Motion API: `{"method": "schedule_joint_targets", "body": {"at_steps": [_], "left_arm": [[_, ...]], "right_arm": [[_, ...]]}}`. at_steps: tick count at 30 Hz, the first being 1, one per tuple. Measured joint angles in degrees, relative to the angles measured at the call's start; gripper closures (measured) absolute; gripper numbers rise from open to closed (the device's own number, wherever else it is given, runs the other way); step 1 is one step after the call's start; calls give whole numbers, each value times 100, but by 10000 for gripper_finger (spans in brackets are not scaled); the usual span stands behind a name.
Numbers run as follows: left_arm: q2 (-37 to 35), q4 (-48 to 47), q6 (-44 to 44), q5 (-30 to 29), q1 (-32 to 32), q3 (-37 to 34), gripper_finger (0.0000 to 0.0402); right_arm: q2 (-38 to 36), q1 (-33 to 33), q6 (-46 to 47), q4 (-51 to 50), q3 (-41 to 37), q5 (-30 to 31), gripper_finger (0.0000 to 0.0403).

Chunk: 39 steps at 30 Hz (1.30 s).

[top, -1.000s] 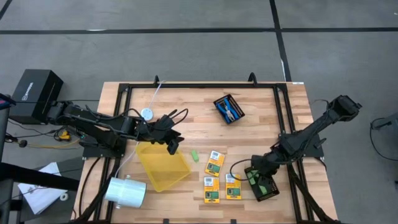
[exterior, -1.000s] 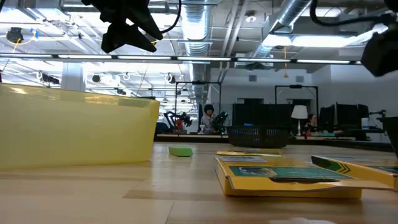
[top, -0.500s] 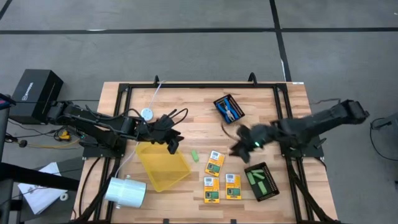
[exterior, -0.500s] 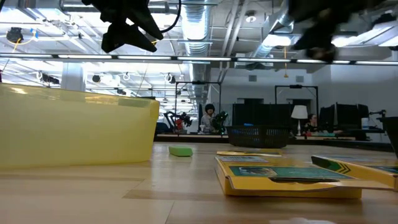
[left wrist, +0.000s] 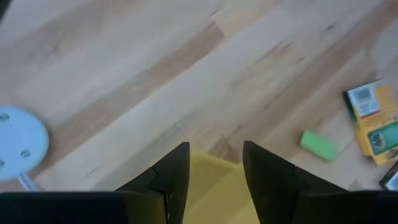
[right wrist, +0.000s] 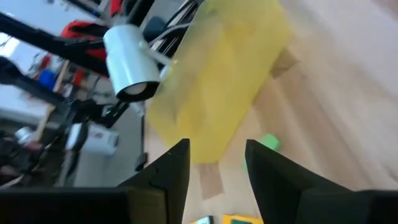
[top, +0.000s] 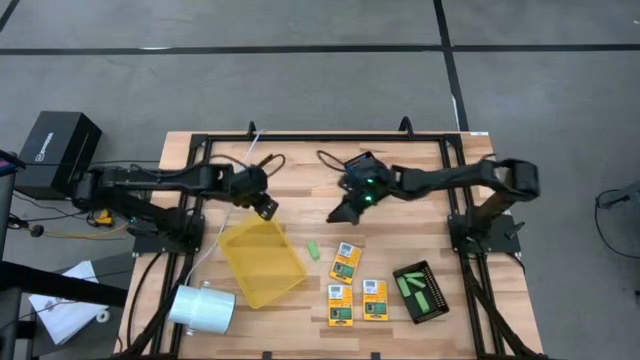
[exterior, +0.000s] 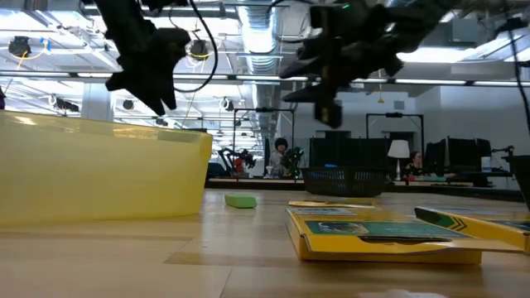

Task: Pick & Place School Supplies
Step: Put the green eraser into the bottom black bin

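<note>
Between placements: right gripper (top: pixel 340 213) spread and empty, high over mid-table; loose green stick (top: pixel 313 249) lying right of yellow tray (top: pixel 262 262), three crayon boxes (top: pixel 346 262) nearer. Next, probably dropping onto that stick. Left gripper (top: pixel 268 207) spread, hovering over the tray's far edge

A yellow tray (top: pixel 263 262) lies on the wooden table (top: pixel 300 170), just beyond the left gripper (top: pixel 265 206) toward the table's front edge, its near corner showing between that gripper's fingers in the left wrist view. A white cylinder (top: pixel 201 306) lies on its side past the tray's front-left corner. A small white round disc (left wrist: pixel 20 141) sits just beside the left gripper. Two black mesh trays stand on the right gripper's (top: pixel 341 212) side: one (top: pixel 422 291) well off near the front, one (exterior: pixel 345 180) hidden under the right arm from above.
</note>
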Motion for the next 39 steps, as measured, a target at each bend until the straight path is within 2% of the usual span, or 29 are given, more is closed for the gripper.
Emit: {"method": "schedule_joint_targets", "body": {"at_steps": [4, 9, 15, 21, 26, 32, 39], "left_arm": [[14, 13, 443, 325, 485, -7, 259], [-67, 250, 864, 700, 1027, -290, 259], [-237, 930, 1081, 1354, 1444, -926, 259], [-472, 1299, 1187, 1667, 1526, -1435, 259], [-718, 1471, 1198, 1858, 1525, -1796, 259], [-1023, 1724, 1204, 1910, 1538, -2020, 259], [-1229, 1856, 1278, 1911, 1591, -2056, 259]], "right_arm": [[789, 30, -8, -63, 679, -488, 256], [1629, 221, -31, -586, 1461, -597, 251], [2443, 527, 423, -562, 1876, -770, 245], [2737, 617, 792, -585, 2123, -745, 245], [2727, 605, 867, -956, 2131, -481, 249], [2675, 535, 714, -1598, 2124, -427, 247], [2677, 535, 773, -1540, 2127, -375, 247]]}}
